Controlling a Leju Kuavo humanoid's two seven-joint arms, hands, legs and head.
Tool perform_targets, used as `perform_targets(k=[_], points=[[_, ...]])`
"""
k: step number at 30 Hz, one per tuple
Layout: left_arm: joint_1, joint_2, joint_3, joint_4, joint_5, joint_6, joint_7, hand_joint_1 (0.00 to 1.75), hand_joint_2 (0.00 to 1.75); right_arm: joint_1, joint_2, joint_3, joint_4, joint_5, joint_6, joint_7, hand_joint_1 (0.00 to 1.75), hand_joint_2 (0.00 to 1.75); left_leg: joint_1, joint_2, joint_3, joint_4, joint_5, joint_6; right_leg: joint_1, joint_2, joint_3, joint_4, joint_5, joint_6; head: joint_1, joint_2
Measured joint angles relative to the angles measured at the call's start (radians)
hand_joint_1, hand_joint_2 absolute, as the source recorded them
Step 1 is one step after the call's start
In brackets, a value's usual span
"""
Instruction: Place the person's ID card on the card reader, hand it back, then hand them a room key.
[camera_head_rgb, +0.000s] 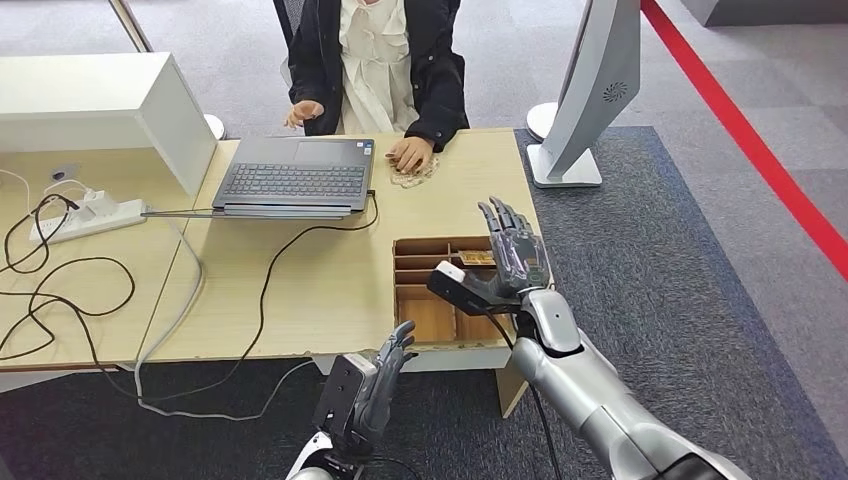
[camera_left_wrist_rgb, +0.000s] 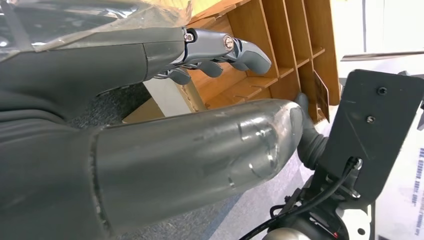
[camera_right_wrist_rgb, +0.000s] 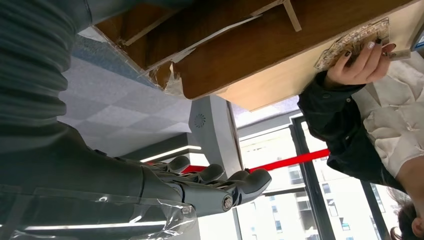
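A person in a black coat sits at the far side of the table, one hand (camera_head_rgb: 410, 153) resting on a pale patterned card (camera_head_rgb: 417, 178). The same card (camera_right_wrist_rgb: 352, 42) lies under their fingers in the right wrist view. My right hand (camera_head_rgb: 515, 252) hovers over the wooden divided box (camera_head_rgb: 420, 300), fingers straight and spread, holding nothing; the right wrist view also shows my right hand (camera_right_wrist_rgb: 200, 190) empty. A patterned card (camera_head_rgb: 478, 258) sits in the box's far compartment. My left hand (camera_head_rgb: 378, 385) is below the table's near edge, fingers extended, empty. From the left wrist, my left hand (camera_left_wrist_rgb: 165, 50) reaches toward the box (camera_left_wrist_rgb: 280, 45).
An open laptop (camera_head_rgb: 295, 175) faces the person, its cable trailing across the table (camera_head_rgb: 300, 290). A white cabinet (camera_head_rgb: 100, 110), a power strip (camera_head_rgb: 90, 215) and looped cables occupy the left. A white screen on a stand (camera_head_rgb: 590, 90) rises at the right. Red barrier belt (camera_head_rgb: 750, 130).
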Motion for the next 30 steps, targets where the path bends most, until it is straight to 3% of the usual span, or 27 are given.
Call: perform_targets(k=[15,30], points=[[-0.002,-0.002,0.000,0.010,0.011,0.032,-0.020,0.00,0.00,-0.018,0.035,0.000,0.091,-0.024,-0.025,-0.039,0.00,1.75,0.000,0.000,0.000,0.000,0.000,0.000,0.000,0.000,0.000,0.000,0.000,0.000,0.000,0.000],[-0.003,-0.002,0.000,0.011,0.011,0.054,-0.017,0.00,0.00,-0.015,0.036,0.000,0.088,-0.039,-0.025,-0.035,0.00,1.75,0.000,0.000,0.000,0.000,0.000,0.000,0.000,0.000,0.000,0.000,0.000,0.000,0.000,0.000]])
